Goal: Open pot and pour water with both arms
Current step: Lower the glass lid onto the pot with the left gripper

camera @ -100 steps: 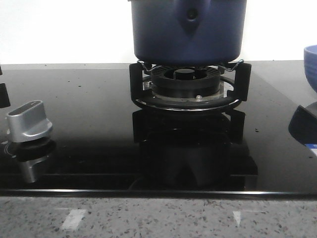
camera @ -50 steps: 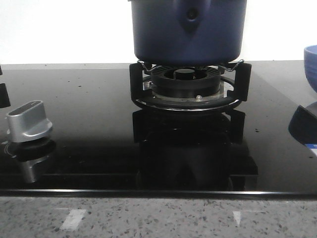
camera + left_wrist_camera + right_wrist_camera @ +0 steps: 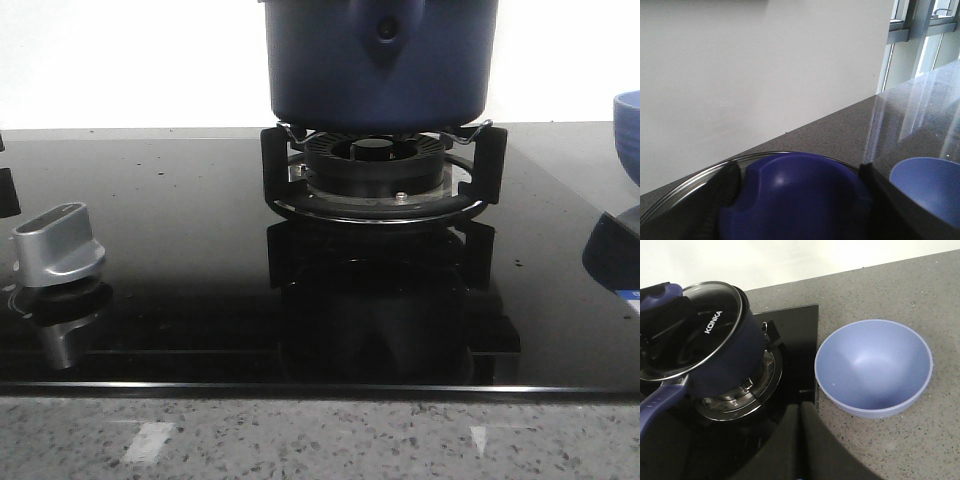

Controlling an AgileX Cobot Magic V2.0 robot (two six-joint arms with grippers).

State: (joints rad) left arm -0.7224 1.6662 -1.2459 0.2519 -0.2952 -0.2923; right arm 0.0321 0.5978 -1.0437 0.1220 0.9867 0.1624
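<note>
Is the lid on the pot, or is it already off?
On. In the right wrist view the glass lid sits flat on the pot, and the left gripper has its jaws on either side of the blue knob.

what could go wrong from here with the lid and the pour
The left gripper straddles the blue lid knob of the glass lid; an off-centre grip could let it slip. The dark-blue pot sits on narrow burner supports and could shift. The light-blue bowl stands apart, so pouring may spill.
</note>
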